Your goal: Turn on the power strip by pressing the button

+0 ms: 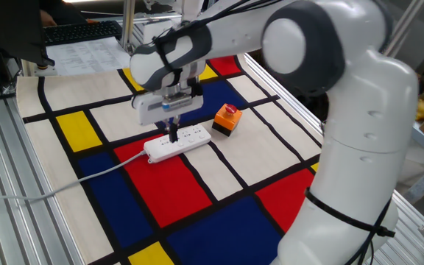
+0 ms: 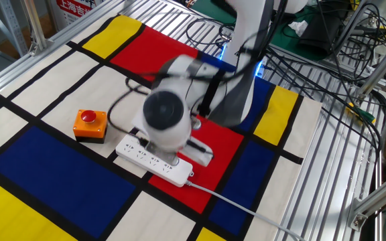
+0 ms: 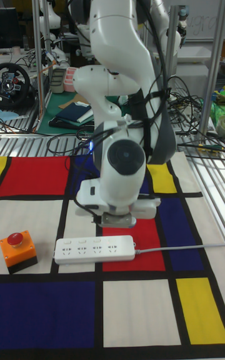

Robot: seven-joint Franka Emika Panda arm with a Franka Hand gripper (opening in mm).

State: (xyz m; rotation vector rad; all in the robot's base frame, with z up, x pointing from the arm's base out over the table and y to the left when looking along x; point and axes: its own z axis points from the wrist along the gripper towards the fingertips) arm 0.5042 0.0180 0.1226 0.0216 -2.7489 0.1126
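We see the power strip [image 1: 177, 142] lying flat on the checkered mat [image 1: 197, 184], beside the orange box [image 1: 227, 120]. The gripper [image 1: 173, 136] hangs above its corded end; its fingers are shut.
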